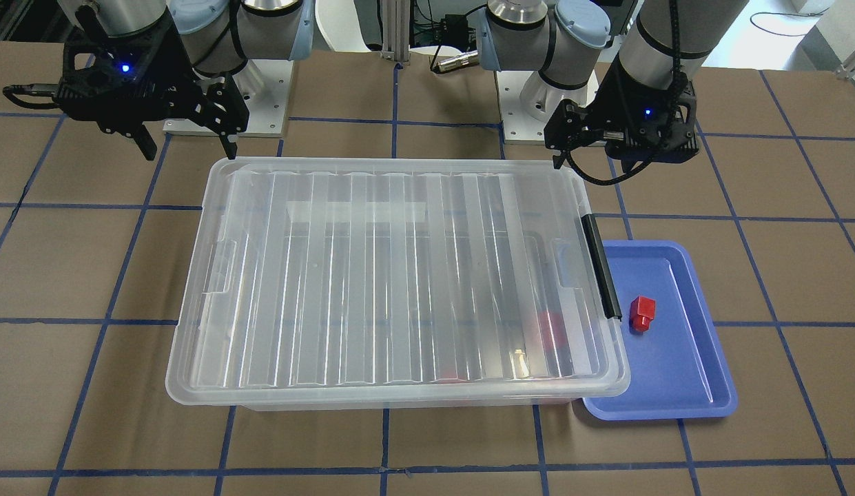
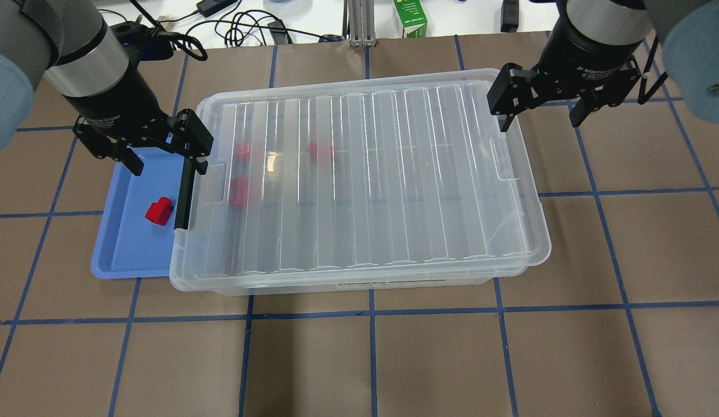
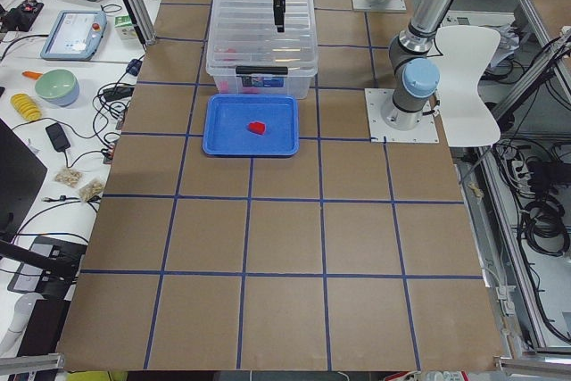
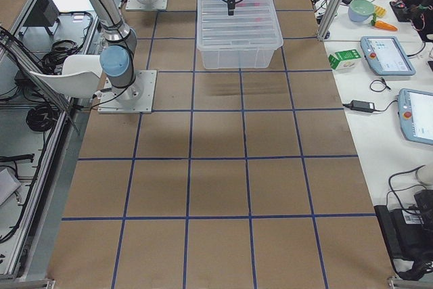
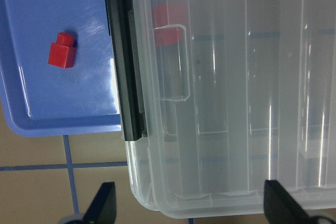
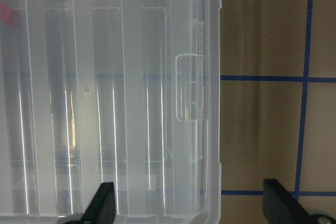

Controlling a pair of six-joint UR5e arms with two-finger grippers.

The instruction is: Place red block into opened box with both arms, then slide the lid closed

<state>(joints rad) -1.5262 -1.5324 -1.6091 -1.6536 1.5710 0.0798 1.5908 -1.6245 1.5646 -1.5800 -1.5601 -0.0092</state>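
The box (image 2: pixel 336 286) stands on the counter (image 2: pixel 452 359), a brown surface marked with a blue tape grid. The lid (image 2: pixel 382 174) lies flat on the box rim, its ridges running across the box, and covers the opening from one short end to the other. The black clip handle (image 2: pixel 183 197) sits on the short end of the box on the robot's left. Just beside this end lies a shallow blue tray (image 2: pixel 121 243), its edge tucked partly under the box rim. The red block (image 2: pixel 158 210) rests in the tray, close to the clip handle and outside the box. Several blurred red pieces (image 2: pixel 242 152) show through the lid, inside the box near the handle end. The left gripper (image 2: pixel 164 163) hangs above the handle end of the box, over the tray's far part; its jaws are spread wide and hold nothing. The right gripper (image 2: pixel 542 117) hangs above the opposite short end of the box, at the far corner; its jaws are likewise spread wide and empty. Its body carries white lettering reading "2F Adaptive Gripper", partly legible. A dark label strip on the box's near long wall is too small to read. A green carton (image 2: pixel 409 17) stands beyond the box, off the counter; its print cannot be read.
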